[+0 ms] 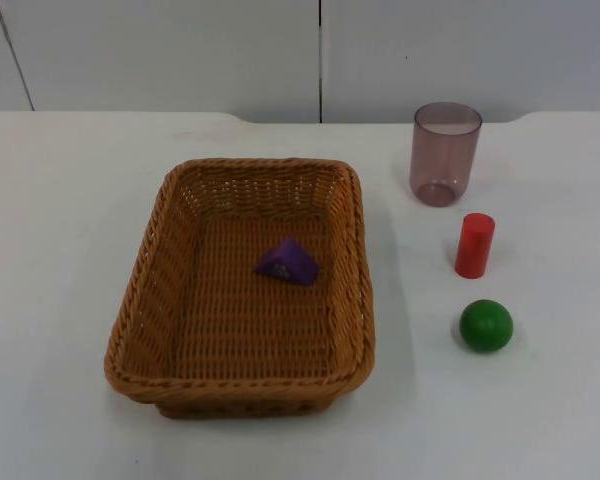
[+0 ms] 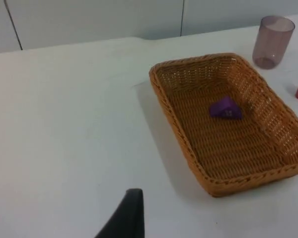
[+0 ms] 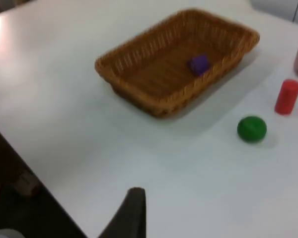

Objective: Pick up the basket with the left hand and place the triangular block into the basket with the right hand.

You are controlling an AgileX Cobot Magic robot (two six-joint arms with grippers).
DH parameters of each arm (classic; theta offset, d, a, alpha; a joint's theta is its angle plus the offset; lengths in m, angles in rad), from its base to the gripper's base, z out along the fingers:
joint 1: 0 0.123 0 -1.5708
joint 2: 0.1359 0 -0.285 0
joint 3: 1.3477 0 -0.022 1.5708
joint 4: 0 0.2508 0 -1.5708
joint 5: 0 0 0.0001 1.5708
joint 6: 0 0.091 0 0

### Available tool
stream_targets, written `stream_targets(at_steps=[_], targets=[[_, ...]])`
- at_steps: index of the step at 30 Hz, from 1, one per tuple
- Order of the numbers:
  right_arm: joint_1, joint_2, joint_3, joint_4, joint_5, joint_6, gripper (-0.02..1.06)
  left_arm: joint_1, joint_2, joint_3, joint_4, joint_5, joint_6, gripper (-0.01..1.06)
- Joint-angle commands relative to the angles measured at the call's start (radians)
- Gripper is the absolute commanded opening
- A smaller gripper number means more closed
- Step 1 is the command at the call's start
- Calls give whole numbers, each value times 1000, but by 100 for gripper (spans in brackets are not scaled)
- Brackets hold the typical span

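One purple triangular block (image 1: 288, 262) lies inside your wicker basket (image 1: 158, 235), on its floor just past centre toward the wall, ridge up, long axis running roughly along the basket's short side. Basket sits flat on the white table (image 1: 60, 200), long axis toward the wall. Beside it: tinted cup (image 1: 445, 153), red cylinder (image 1: 474, 245), green ball (image 1: 486, 325) in a row. Both arms wait pulled back; you cannot tell their finger state.

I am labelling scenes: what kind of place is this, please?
Probably a robot test bench: a bare white table against a grey partition wall, holding a wicker basket, toy blocks and a plastic cup.
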Motion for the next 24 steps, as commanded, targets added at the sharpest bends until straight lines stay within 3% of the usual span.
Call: stream_targets(at_steps=[1, 24], targets=[[-3, -3, 7, 0, -4, 9, 91, -4, -4, 5, 21, 9, 2, 105], [-3, -3, 7, 0, -4, 23, 91, -4, -4, 24, 38, 33, -9, 105]])
